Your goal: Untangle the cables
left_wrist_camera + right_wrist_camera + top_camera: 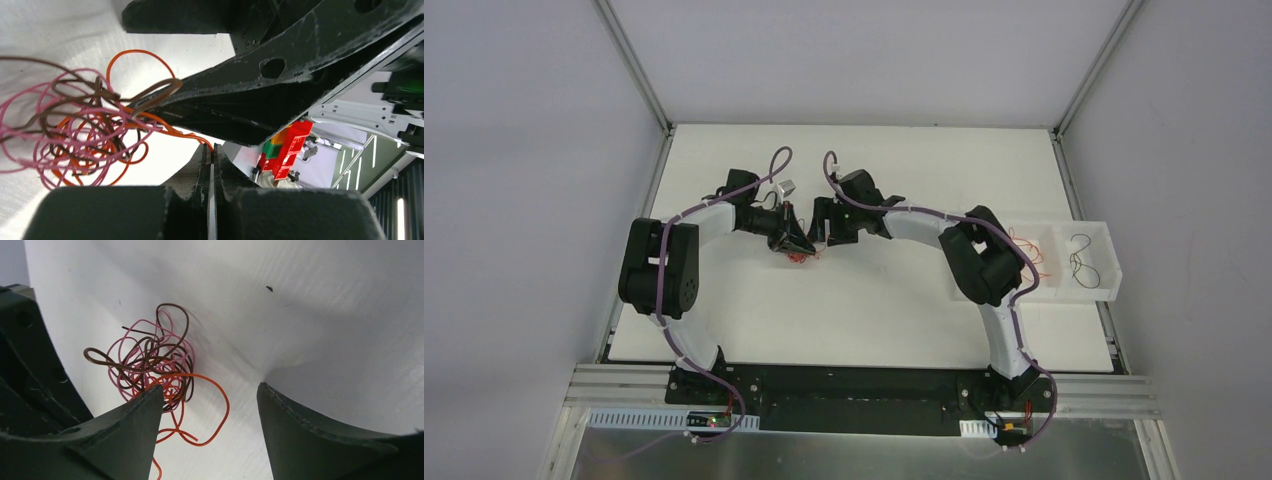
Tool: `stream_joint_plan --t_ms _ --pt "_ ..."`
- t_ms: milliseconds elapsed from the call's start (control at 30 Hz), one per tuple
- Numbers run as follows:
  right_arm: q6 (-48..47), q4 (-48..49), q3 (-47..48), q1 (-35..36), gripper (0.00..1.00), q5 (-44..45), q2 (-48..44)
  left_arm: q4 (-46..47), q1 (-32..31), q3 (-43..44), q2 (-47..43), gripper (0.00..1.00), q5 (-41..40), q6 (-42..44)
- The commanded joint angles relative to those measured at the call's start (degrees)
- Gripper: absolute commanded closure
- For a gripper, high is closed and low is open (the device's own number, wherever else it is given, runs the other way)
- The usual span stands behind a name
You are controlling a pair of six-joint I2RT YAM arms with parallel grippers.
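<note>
The cables form a small wad point(799, 254) of pink, brown and orange wires on the white table between the two grippers. In the left wrist view the wad point(85, 130) lies to the left, and one orange cable point(187, 135) runs from it into the tips of my left gripper point(212, 148), which is shut on it. My right gripper point(209, 389) is open just over the table. Its left fingertip point(150, 400) touches the edge of the wad point(155, 362), and a loose orange loop point(225, 410) lies between the fingers.
A clear tray point(1114, 250) with two compartments stands at the table's right edge, orange wires point(1031, 255) in one and black wires point(1079, 258) in the other. The right gripper's black finger point(260, 95) crosses below the left gripper.
</note>
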Motion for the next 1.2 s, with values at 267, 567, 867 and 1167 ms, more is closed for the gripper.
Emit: stream_joint_plan --t_ms 267,567,867,1167 --pt "10.41 19.45 -6.47 0.44 0.33 -4.51 -1.55 3.69 -0.59 0.71 -4.91 1.0 8.83 -3.83" --pt "8.38 15.75 -6.16 0.22 0.55 -0.06 -3.35 3.74 -6.92 4.34 -16.81 1.0 11.14 -6.56" --pt "3.65 9.12 -11.81 -5.8 1.0 1.4 -9.59 2.84 -6.91 11.48 -27.11 1.0 9.78 -8.26" --pt "-3.76 1.12 -14.48 -13.17 1.0 3.9 -13.1 0.79 -4.53 21.36 -35.03 1.0 6.96 -8.87"
